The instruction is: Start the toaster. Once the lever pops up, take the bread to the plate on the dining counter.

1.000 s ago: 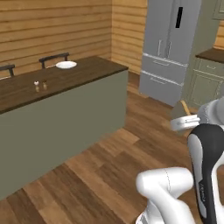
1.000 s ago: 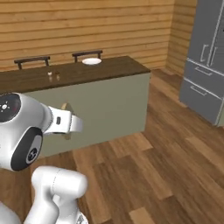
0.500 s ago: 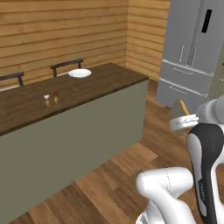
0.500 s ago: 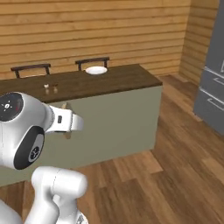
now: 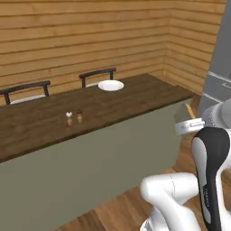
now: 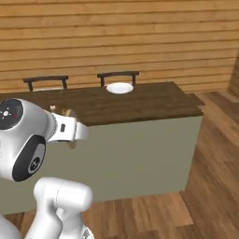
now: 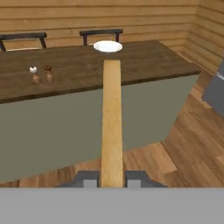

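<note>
1. Wood-plank walls are closing off the back of the kitchen, and the long dark desk [image 5: 113, 106] with its grey-green front is sitting closer and more square-on than a second ago; the fridge that was showing beside it is sliding out toward the picture's edge. That is the base driving, not the furniture moving.
2. In the hand view, the end effector [image 7: 112, 178] is pinching the bread [image 7: 112, 127] edge-on between its two fingertips [image 7: 89, 179], the slice standing out straight ahead of them.
3. In the right base view the slice's tan edge is poking past the wrist.
4. Beyond the slice, the plate [image 7: 107, 46] is lying on the far side of the desk, near a chair back [image 7: 100, 33], and almost in line with the bread.
5. Two small shakers [image 7: 41, 74] are standing well to one side of the plate.
6. Judging from this, the toaster stage is done and the carry is under way; the robot is nearing the desk, with the reach across to the plate to come.
</note>
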### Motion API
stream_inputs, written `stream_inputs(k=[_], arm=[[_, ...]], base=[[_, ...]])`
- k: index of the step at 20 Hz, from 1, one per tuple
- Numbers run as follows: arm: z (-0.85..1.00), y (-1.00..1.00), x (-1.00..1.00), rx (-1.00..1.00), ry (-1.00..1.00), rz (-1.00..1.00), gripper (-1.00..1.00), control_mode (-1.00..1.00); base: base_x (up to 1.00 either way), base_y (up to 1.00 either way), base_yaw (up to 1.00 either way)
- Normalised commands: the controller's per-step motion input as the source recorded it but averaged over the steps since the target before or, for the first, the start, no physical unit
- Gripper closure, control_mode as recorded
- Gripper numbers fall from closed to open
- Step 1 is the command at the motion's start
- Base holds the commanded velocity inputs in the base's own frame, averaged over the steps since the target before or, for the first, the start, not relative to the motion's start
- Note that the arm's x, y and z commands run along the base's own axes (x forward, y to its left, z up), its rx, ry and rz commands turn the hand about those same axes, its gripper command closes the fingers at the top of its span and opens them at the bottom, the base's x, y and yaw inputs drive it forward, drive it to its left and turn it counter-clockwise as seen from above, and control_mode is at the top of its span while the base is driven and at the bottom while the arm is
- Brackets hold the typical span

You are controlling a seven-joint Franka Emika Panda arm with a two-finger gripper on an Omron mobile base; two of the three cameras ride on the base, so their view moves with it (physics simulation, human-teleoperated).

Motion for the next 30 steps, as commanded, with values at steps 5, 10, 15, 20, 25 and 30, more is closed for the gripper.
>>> stream_inputs(k=[5,10,15,20,25,30], arm=[[0.0,0.0,0.0,0.0,0.0,0.0,1.0,1.0],[0.0,0.0,0.0,0.0,0.0,0.0,1.0,1.0],[0.0,0.0,0.0,0.0,0.0,0.0,1.0,1.0],[0.0,0.0,0.0,0.0,0.0,0.0,1.0,1.0],[0.0,0.0,0.0,0.0,0.0,0.0,1.0,1.0],[0.0,-0.07,0.18,0.02,0.01,0.0,1.0,-1.0]], base=[[1.0,-0.41,0.39],[1.0,-0.53,0.36],[0.95,-0.54,0.37],[1.0,-0.28,0.26],[0.2,-0.2,0.08],[0.22,-0.16,0.0]])
